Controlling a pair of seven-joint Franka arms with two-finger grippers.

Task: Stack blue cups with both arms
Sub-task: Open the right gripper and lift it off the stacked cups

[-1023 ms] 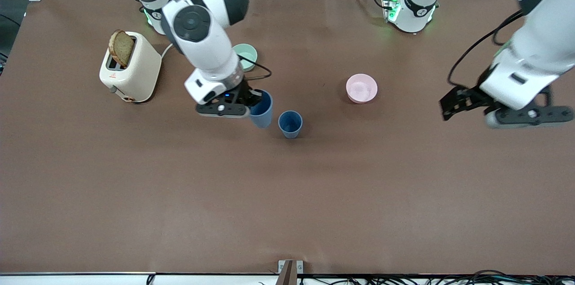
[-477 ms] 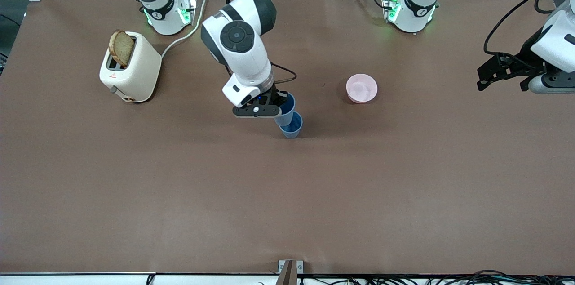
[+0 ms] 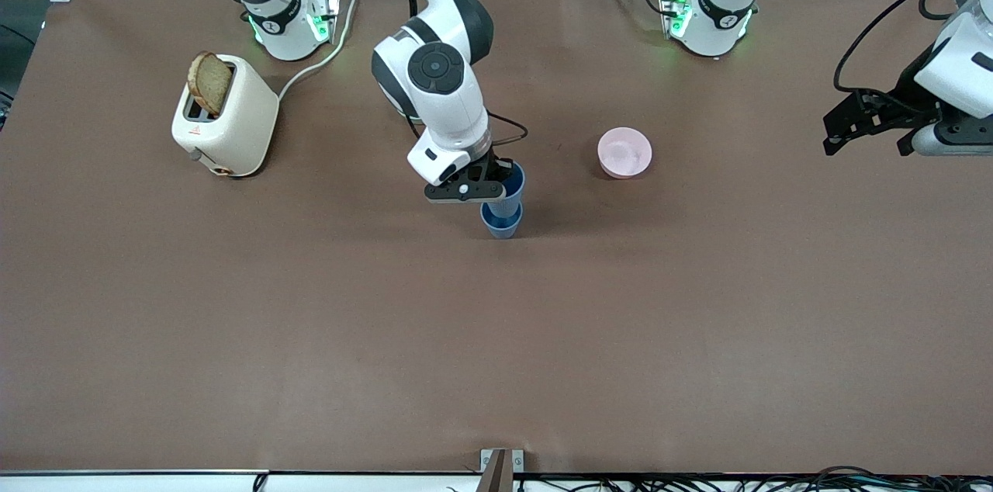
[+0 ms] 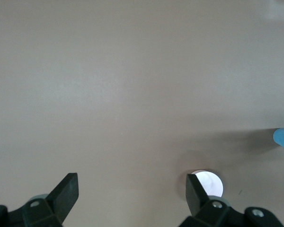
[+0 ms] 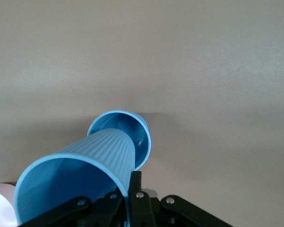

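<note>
While gripping one cup (image 3: 506, 189), the right gripper (image 3: 487, 180) tilts over the other cup (image 3: 500, 222).

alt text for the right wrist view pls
The right hand grips a ribbed blue cup by its rim and holds it above a second blue cup standing on the brown table, the held cup's base at the lower one's mouth.
</note>
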